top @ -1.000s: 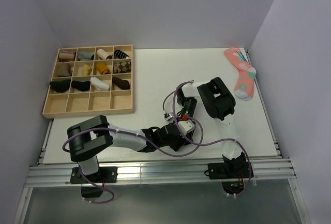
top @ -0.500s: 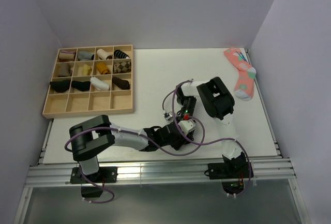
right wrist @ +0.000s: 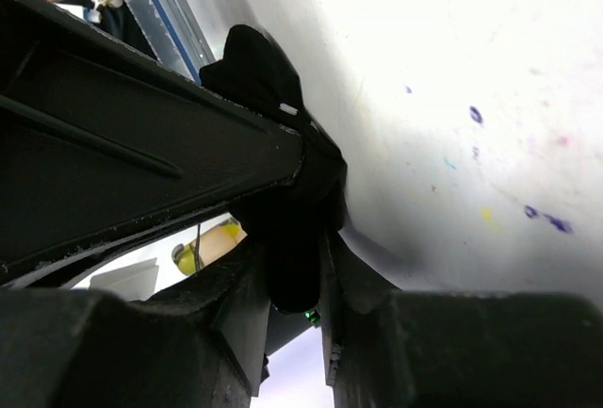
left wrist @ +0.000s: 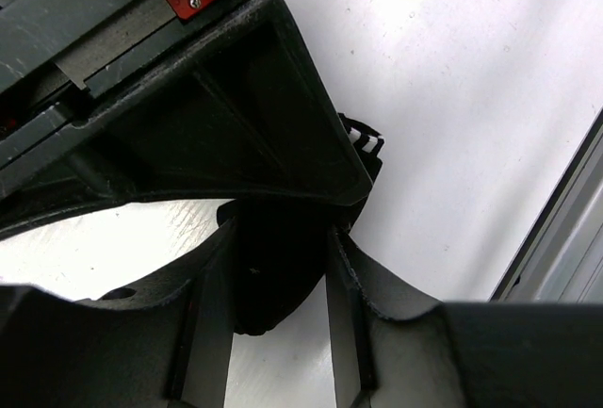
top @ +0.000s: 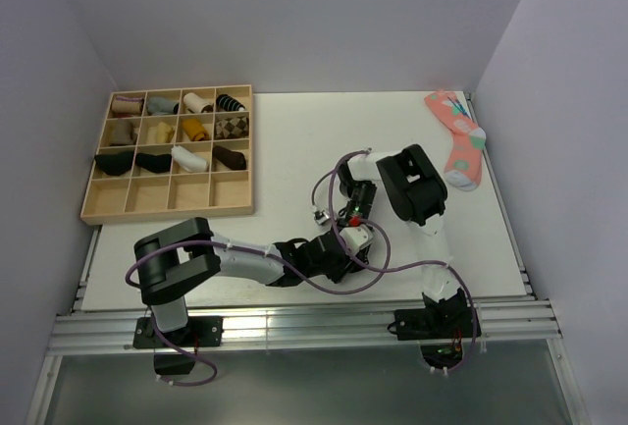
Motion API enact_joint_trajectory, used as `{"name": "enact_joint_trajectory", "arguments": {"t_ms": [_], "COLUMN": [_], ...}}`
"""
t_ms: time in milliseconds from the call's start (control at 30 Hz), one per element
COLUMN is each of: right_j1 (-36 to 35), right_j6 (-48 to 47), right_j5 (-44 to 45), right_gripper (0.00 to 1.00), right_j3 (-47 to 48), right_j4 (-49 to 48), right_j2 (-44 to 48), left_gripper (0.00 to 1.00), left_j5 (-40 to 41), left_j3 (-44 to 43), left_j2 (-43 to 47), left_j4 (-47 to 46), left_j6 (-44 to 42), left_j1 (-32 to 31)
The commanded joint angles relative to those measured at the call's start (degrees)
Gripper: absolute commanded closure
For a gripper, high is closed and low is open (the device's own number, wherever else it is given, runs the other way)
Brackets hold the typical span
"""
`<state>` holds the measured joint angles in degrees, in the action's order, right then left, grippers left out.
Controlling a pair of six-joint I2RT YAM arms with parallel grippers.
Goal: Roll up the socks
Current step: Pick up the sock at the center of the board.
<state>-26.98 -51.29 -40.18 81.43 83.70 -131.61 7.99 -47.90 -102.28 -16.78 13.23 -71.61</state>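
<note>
A black sock (left wrist: 273, 285) is pinched between both grippers near the table's front middle. White stripes of its cuff (left wrist: 363, 137) peek past the other gripper's body. In the left wrist view my left gripper (left wrist: 278, 248) is shut on a fold of the sock just above the table. In the right wrist view my right gripper (right wrist: 290, 257) is shut on the same black bundle, and a lump of sock (right wrist: 256, 69) bulges beyond it. In the top view the left gripper (top: 337, 254) and the right gripper (top: 351, 233) meet tip to tip and hide the sock.
A wooden compartment tray (top: 167, 211) with several rolled socks stands at the back left. A pink patterned sock (top: 459, 140) lies flat at the back right by the wall. The table's metal front rail (top: 294, 325) runs just in front of the grippers.
The right arm's wrist has shifted slightly to the right and back. The left gripper has stayed at nearly the same spot. Both keep their hold.
</note>
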Motion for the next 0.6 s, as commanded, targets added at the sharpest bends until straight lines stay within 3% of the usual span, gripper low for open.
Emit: {"name": "enact_joint_trajectory", "arguments": {"t_ms": [0,267,567], "right_j1": [0.4,2.1,6.7], "right_j6": [-0.7,0.0,6.2], "right_j5": [-3.6,-5.3,-4.3], "right_gripper": [0.68,0.48,0.39], "right_j3": [0.9,-1.1,-1.8], "right_j4": [-4.6,-6.5,-12.1], "right_j2": [0.2,3.6,10.9], "left_gripper": [1.00,1.00,1.00], "left_j5": [-5.2,-4.1,-0.3], "left_j3": [1.6,1.8,2.0], "left_j2": [-5.3,-5.7,-6.4], "left_j4": [9.4,10.3,11.0], "left_j6": [3.2,6.4,10.6], "left_j1": [-1.6,-1.6,-1.5]}}
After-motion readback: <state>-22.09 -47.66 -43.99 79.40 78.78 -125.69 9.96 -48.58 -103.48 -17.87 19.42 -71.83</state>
